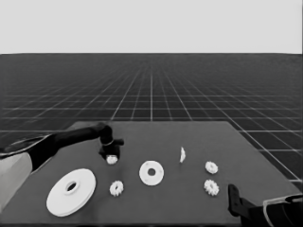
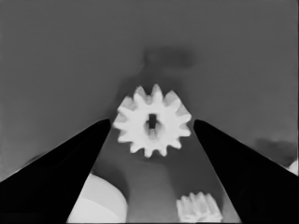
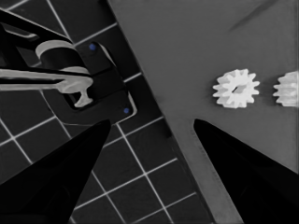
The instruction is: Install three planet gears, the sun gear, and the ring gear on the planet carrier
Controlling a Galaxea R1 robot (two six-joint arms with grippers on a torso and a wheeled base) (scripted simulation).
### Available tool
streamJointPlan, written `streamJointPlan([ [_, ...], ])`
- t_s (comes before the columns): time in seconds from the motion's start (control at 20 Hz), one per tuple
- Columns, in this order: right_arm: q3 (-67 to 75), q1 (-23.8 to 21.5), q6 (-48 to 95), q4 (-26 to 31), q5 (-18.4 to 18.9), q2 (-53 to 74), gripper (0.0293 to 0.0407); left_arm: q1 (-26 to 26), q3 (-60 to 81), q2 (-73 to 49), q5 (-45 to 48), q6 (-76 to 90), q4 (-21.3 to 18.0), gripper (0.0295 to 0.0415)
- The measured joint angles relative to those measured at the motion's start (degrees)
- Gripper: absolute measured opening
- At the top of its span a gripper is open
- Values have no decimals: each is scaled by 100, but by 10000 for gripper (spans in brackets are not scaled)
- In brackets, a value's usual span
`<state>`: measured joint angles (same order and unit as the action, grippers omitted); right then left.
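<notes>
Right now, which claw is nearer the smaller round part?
Left. The left claw hangs open over a gear just left of the smaller round part. The right claw is parked at the table's near right corner, farther off.

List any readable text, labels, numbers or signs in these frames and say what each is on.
None: no words, numbers, labels or signs appear in any view.
The larger round part, smaller round part, gears and thin white piece are plain white.
The table is bare of markings.
The left gripper and right gripper carry no lettering.
</notes>
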<state>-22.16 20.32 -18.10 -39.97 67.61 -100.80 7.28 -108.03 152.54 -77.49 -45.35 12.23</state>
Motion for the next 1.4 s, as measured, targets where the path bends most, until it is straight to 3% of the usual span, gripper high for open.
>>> streamJointPlan([
  [0.3,0,0,0,0,0,0,385,90,-191,83,99,83,43,384],
  [0.4,0,0,0,0,0,0,385,90,-203,73,99,86,48,317],
  [0.45,0,0,0,0,0,0,385,90,-204,74,100,86,48,312],
  [0.8,0,0,0,0,0,0,385,90,-203,76,99,87,47,312],
  [0.95,0,0,0,0,0,0,385,-687,667,-294,-532,-296,-437,312],
  [1.3,0,0,0,0,0,0,385,-897,723,-314,-667,-314,-603,312],
  [1.4,0,0,0,0,0,0,385,-865,1102,960,-875,-2087,-413,312],
])
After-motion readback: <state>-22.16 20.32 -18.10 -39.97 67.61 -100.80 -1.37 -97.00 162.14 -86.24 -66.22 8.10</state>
